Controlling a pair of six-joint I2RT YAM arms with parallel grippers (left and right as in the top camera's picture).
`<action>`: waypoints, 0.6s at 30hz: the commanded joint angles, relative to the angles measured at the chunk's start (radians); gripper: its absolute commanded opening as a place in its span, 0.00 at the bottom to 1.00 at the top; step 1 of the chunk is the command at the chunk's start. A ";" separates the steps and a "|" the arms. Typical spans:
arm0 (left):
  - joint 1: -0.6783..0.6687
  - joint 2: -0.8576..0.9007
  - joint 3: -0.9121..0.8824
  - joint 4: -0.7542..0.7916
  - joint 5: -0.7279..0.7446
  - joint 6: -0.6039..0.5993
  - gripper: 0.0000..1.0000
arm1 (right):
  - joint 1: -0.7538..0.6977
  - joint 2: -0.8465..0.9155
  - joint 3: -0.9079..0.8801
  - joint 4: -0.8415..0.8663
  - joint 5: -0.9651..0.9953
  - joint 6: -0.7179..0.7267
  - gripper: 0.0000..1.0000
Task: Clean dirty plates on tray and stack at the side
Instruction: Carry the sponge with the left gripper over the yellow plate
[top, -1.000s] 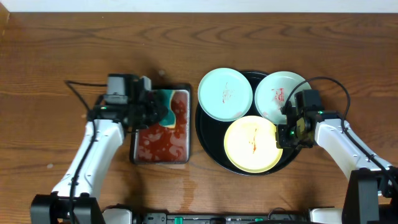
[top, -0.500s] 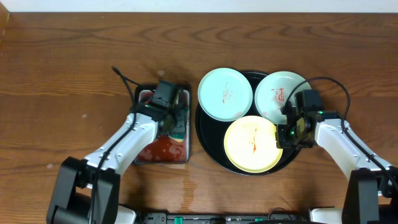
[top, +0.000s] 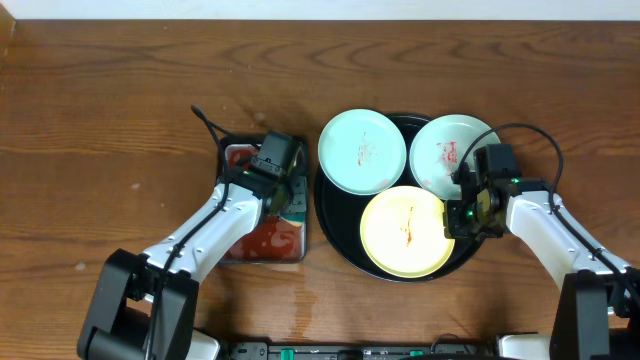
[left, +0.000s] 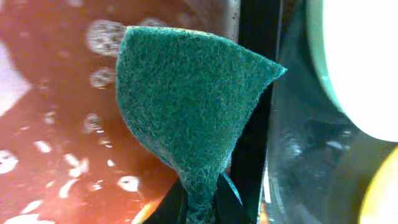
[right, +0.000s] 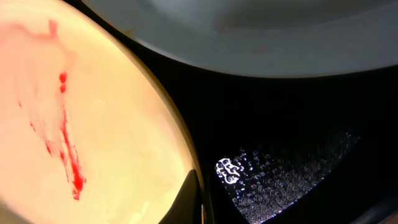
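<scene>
Three plates lie on the round black tray (top: 333, 232): a mint-blue plate (top: 362, 150), a white plate (top: 450, 155) and a pale yellow plate (top: 405, 232), each with red smears. My left gripper (top: 285, 197) is shut on a green scouring pad (left: 186, 106) over the right edge of the small red-liquid tray (top: 262, 235), next to the black tray's rim (left: 298, 155). In the left wrist view its jaws (left: 199, 208) pinch the pad's lower tip. My right gripper (right: 198, 202) is shut on the right rim of the yellow plate (right: 93, 124), below the white plate (right: 280, 37).
The small rectangular tray holds red liquid (left: 56, 124) and sits just left of the round tray. Wet droplets lie on the black tray floor (right: 292, 168). Bare wooden table (top: 100, 100) surrounds both trays. The mint plate's edge (left: 360, 56) is close to the pad.
My left arm has swung right across the red-liquid tray with the green pad, ending at its right edge beside the round tray. The right arm and plates have not moved.
</scene>
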 joint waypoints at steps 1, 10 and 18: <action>-0.008 -0.005 0.002 0.018 0.080 -0.008 0.08 | 0.000 0.004 0.012 0.002 0.010 -0.006 0.01; -0.006 -0.012 0.006 0.021 0.057 -0.008 0.08 | 0.000 0.004 0.012 0.002 0.010 -0.006 0.01; -0.006 -0.127 0.044 0.007 -0.026 -0.008 0.07 | 0.000 0.004 0.011 0.002 0.010 -0.006 0.01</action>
